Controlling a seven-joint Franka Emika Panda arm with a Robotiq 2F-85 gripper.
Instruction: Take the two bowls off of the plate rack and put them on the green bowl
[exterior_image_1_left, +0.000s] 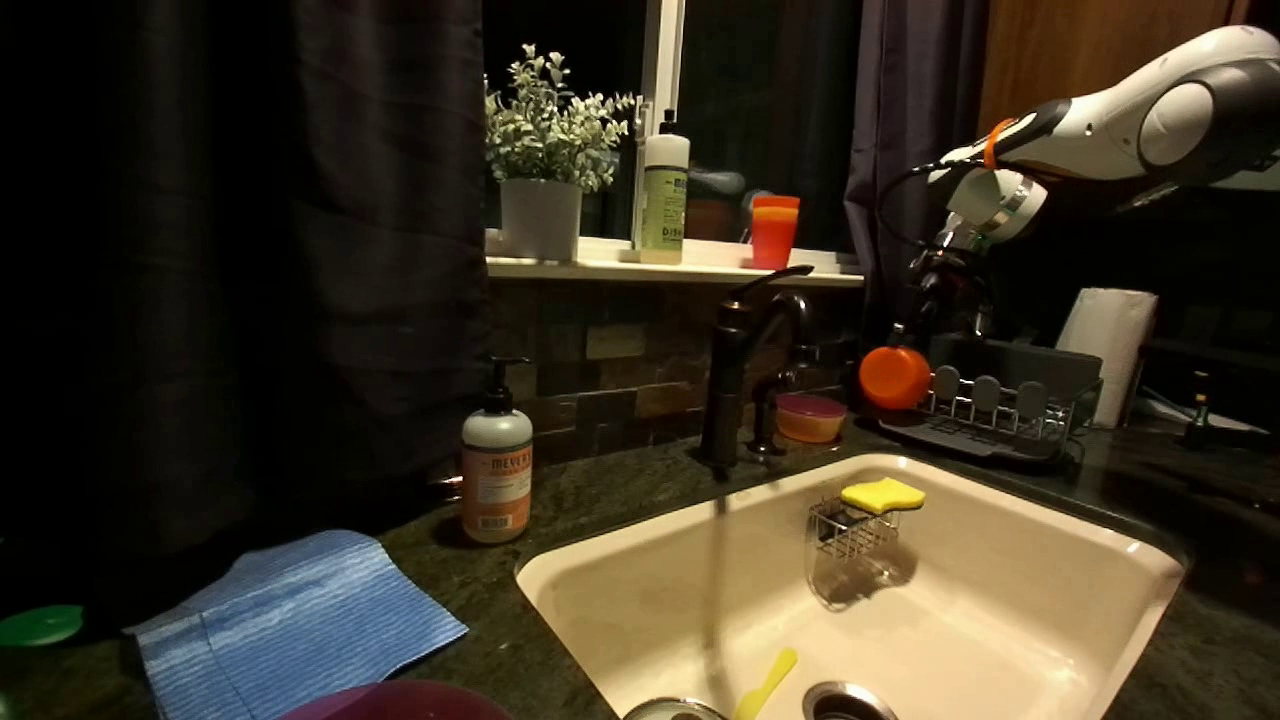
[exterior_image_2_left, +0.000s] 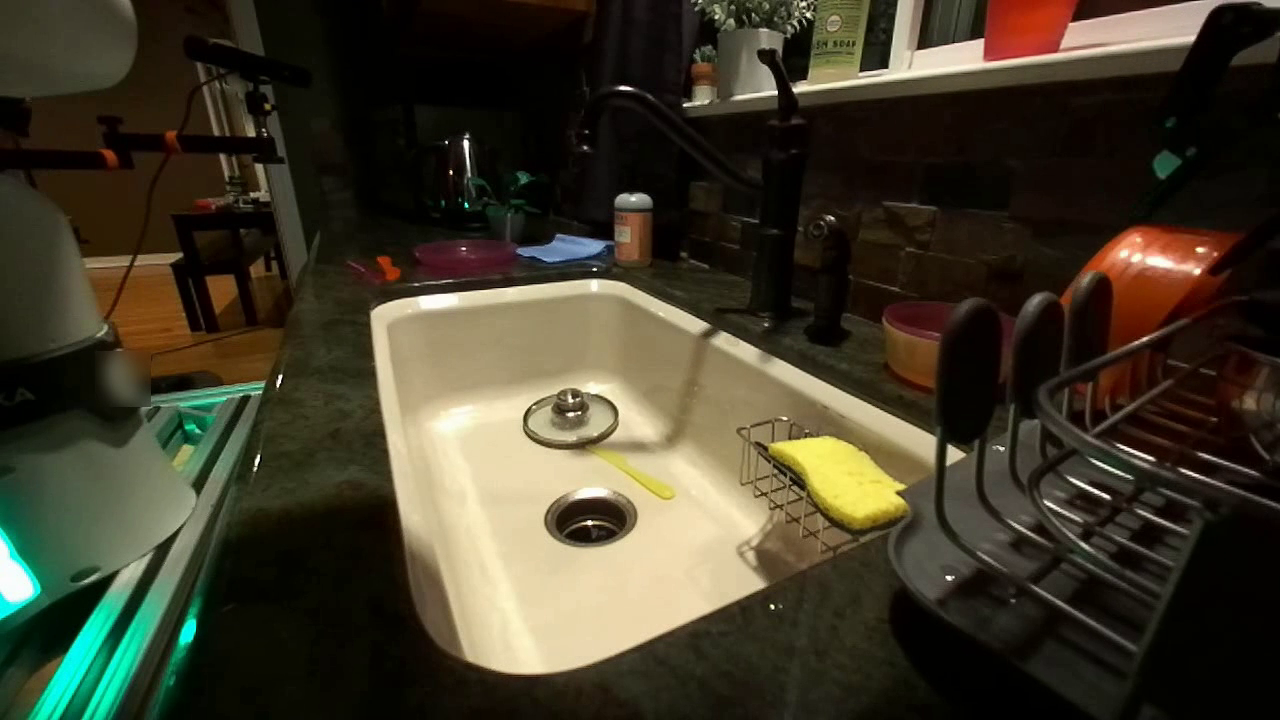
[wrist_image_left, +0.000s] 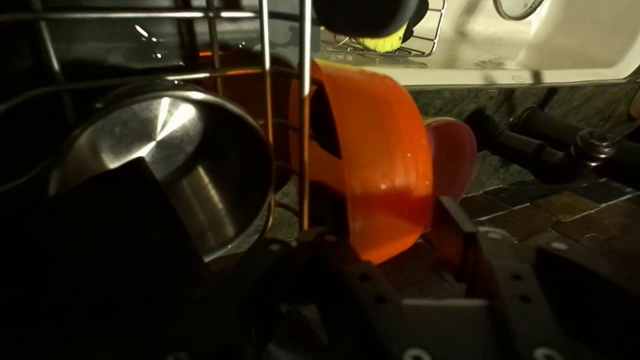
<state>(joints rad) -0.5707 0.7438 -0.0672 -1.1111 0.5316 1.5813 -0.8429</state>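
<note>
Slip of orange bowl (wrist_image_left: 390, 160) risked if curved wall is pinched off-centre; snag on rack (exterior_image_1_left: 985, 392) if lifted askew. Bowl, on edge in rack, is straddled by gripper (wrist_image_left: 385, 230); whether gripped cannot be told. Pink bowl (exterior_image_1_left: 810, 405) seen by faucet (exterior_image_1_left: 735, 380), apparently set in paler bowl (exterior_image_1_left: 808, 430) (green one, likely). Arm (exterior_image_1_left: 1125, 130) is stretched toward rack, wrist (exterior_image_1_left: 1000, 205) bent down.

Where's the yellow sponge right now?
In both exterior views, the yellow sponge sits right of centre, on the wire caddy in the sink, near the plate rack.
</note>
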